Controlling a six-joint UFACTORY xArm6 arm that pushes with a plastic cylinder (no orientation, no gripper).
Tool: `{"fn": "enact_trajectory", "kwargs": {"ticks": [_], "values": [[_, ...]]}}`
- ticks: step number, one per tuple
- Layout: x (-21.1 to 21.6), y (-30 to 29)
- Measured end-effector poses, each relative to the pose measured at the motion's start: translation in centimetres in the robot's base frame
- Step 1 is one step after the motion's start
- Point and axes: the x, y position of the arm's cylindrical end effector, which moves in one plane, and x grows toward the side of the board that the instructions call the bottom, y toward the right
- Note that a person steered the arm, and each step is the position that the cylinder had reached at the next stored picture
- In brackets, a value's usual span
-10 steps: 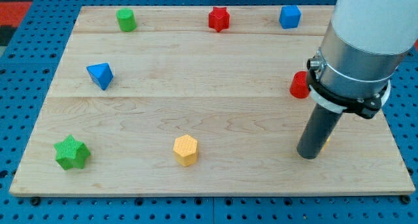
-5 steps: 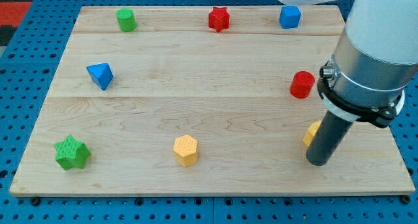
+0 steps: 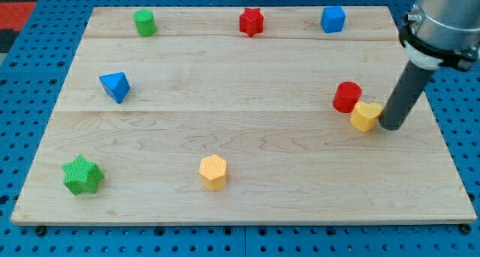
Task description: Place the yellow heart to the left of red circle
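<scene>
My tip [image 3: 391, 126] touches the yellow heart [image 3: 365, 116], beside the red circle [image 3: 346, 97].

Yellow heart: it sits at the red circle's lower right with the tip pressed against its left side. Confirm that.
Wrong side. The camera view shows my tip against the right side of the yellow heart, not its left. The heart does sit at the lower right of the red circle.

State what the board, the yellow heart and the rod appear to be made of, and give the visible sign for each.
Board: pale wood, apparently; grain lines and plank seams show, matt.
Yellow heart: probably plastic; uniform colour, smooth faces.
Rod, ending at my tip: dark, matt, material unclear.
</scene>
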Motion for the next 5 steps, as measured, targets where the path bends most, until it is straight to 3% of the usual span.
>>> {"fn": "enact_trajectory", "kwargs": {"ticks": [1, 2, 5], "values": [[-2.0, -4.3], [-2.9, -5.0], [-0.5, -6.5]]}}
